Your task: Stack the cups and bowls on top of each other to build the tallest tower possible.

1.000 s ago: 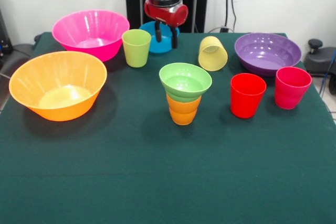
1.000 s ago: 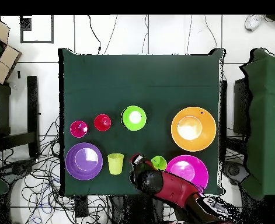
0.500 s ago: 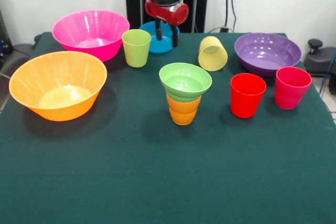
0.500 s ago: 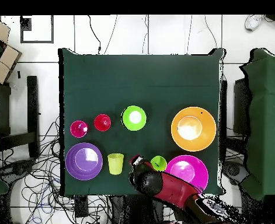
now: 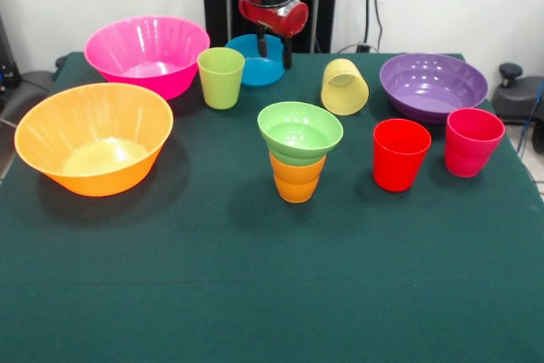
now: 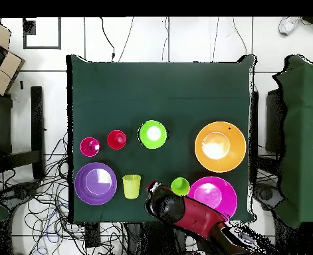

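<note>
Hanging at top centre of the front view, tool (image 5: 275, 50) released with fingers straddling the blue bowl (image 5: 252, 60), its rim directly below, on the desk (image 5: 255, 278).

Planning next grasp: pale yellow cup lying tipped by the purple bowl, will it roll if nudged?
Likely yes. The pale yellow cup lies on its side, mouth toward the camera, so a sideways push would probably roll it in an arc. It looks thin, translucent plastic: probably light, flexing slightly when squeezed.
</note>
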